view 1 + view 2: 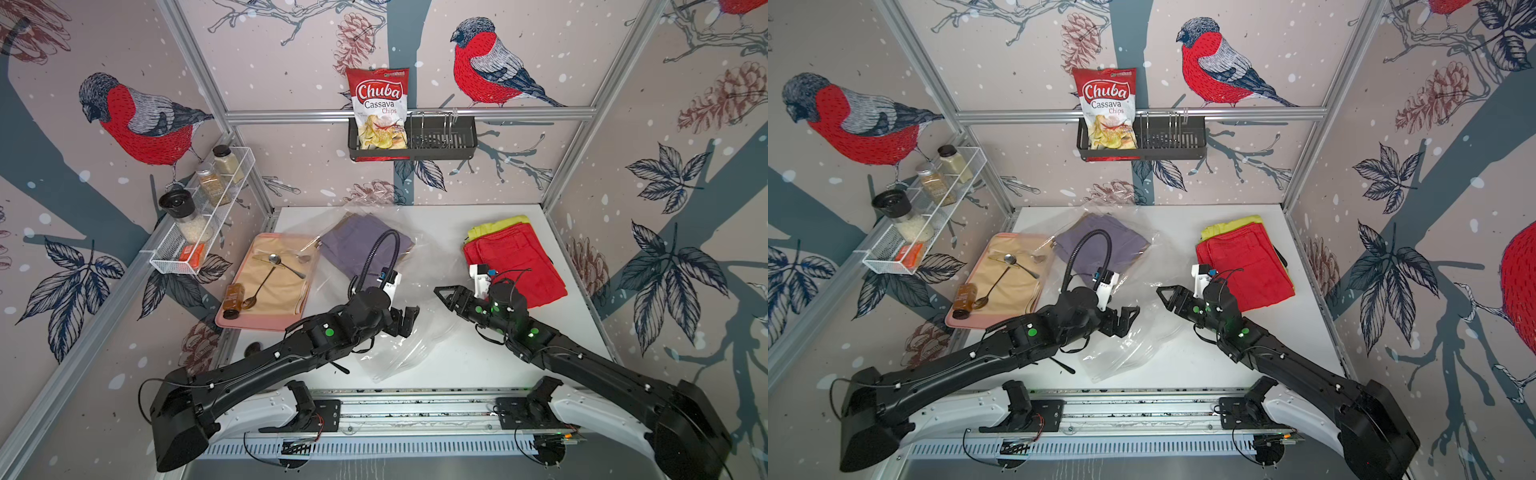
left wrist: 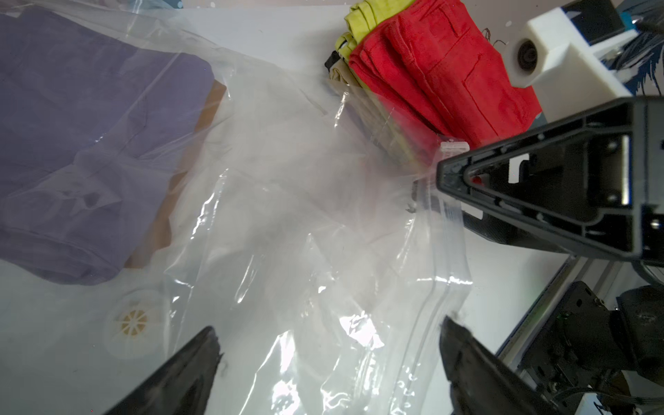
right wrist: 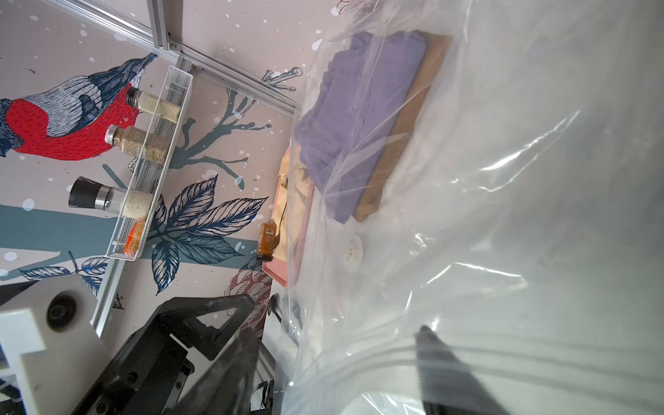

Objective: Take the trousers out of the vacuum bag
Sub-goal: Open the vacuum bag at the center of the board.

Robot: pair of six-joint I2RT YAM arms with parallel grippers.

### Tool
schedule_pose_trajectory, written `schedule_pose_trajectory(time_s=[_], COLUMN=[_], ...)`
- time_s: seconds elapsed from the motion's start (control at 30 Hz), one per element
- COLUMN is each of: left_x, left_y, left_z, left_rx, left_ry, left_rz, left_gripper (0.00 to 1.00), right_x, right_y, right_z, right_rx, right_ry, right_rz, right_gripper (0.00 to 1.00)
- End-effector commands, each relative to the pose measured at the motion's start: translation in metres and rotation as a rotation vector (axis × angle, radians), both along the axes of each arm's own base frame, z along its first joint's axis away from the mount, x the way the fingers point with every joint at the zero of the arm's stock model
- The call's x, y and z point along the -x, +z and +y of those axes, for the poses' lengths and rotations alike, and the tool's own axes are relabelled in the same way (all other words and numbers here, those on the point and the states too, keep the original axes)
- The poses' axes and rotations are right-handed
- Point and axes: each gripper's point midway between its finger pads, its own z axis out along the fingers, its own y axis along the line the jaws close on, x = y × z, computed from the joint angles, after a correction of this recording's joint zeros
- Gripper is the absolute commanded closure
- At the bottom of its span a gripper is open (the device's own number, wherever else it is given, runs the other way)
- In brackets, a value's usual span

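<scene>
Purple trousers (image 1: 361, 245) and brown trousers (image 3: 402, 129) are not yet out of the vacuum bag (image 2: 287, 215). The left gripper (image 2: 330, 328) and right gripper (image 3: 334, 330) both stand spread at its mouth. Next, 1 probably must reach inside.

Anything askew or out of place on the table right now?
Two things. The small amber bottle lies on its side on the pink tray, cap at the near rim. The clear crinkly vacuum bag sprawls over the tray's far corner, purple trousers still inside.
</scene>
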Motion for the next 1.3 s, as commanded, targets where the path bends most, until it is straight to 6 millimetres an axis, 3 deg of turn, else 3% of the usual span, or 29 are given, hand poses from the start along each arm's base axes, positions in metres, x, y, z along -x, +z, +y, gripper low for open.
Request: schedule_pose_trajectory(time_s=[0.0, 0.33, 0.53, 0.7, 0.8, 1.13, 1.27], left_x=[0.003, 0.034, 0.039, 0.039, 0.045, 0.04, 0.029], left_y=[0.002, -0.004, -0.022, -0.052, -0.06, -0.091, -0.095], left_z=[-0.008, -0.04, -0.047, -0.044, -0.053, -0.043, -0.037], left_rx=[-0.056, -0.134, -0.202, -0.356, -0.384, -0.543, -0.602], left_ry=[0.016, -0.047, 0.0, 0.047, 0.035, 0.122, 0.217], left_rz=[-0.033, -0.031, -0.016, -0.029, -0.021, -0.051, -0.088], left_gripper=[0.02, 0.02, 0.02, 0.01, 0.01, 0.01, 0.01], right_x=[0.008, 0.022, 0.03, 0.03, 0.027, 0.023, 0.027], right_y=[-0.005, -0.012, -0.009, 0.007, 0.012, 0.015, 0.015], right_z=[-0.011, -0.056, -0.081, -0.101, -0.113, -0.122, -0.121], right_rx=[0.039, 0.121, 0.145, 0.189, 0.23, 0.224, 0.21], right_ry=[0.01, -0.078, -0.132, -0.186, -0.231, -0.275, -0.256], right_rz=[-0.011, -0.033, -0.048, -0.092, -0.106, -0.108, -0.118], right_gripper=[0.2, 0.0, 0.0, 0.0, 0.0, 0.0, 0.0])
